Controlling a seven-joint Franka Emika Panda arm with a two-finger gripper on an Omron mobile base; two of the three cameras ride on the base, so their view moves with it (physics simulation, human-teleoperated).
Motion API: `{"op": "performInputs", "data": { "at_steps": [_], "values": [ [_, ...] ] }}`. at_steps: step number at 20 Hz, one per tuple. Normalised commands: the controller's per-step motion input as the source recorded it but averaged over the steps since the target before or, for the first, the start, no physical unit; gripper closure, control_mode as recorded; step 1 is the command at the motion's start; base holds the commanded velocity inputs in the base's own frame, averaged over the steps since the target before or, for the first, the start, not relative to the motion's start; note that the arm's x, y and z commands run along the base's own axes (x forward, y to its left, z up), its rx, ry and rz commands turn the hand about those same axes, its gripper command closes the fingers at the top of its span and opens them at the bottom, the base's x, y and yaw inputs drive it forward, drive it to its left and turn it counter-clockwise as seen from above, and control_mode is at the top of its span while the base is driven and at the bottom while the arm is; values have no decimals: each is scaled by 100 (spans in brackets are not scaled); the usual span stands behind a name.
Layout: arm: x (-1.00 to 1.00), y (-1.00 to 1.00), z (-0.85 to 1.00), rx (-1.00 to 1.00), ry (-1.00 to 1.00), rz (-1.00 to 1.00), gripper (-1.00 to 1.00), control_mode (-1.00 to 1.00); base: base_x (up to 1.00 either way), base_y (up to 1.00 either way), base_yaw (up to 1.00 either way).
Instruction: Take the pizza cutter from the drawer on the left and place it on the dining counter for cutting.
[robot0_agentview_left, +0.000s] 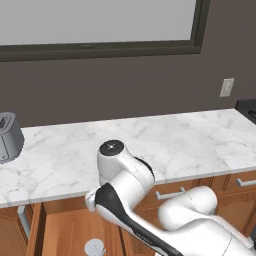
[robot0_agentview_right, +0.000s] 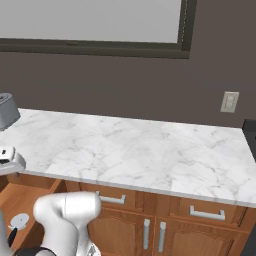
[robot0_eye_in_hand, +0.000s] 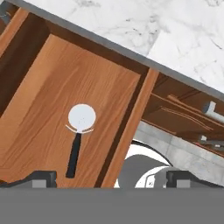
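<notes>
With its tool (robot0_eye_in_hand: 111, 178) spread wide, gripping nothing, descent risks striking the pulled-out brown wooden drawer (robot0_eye_in_hand: 131, 118) wall beside the silvery-wheeled, black-handled pizza cutter (robot0_eye_in_hand: 78, 135).

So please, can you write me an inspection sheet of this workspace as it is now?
Surface: white grey-veined marble worktop over brown cabinets.
Job's things: wide wooden drawer open; pizza cutter with round silvery wheel and dark handle lying flat inside, untouched.
Clutter: grey appliance at the worktop's left end.
Grippers: two-finger gripper open, above the drawer, holding nothing.
Cables: nothing seen.
Surroundings: dark wall, window frame, white wall socket, silver bar handles on neighbouring drawers.
</notes>
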Motion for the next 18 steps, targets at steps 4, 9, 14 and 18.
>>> {"op": "performInputs", "data": {
  "at_steps": [4,9,14,18],
  "values": [
    [1,28,-10,8,27,-33,-100,-100,0,0,0],
    [0,0,0,3,10,-20,-100,-100,0,0,0],
    [-3,6,-3,0,4,-14,-100,-100,0,0,0],
    [-3,6,-7,0,13,-11,-100,-100,0,0,0]
  ]
}}
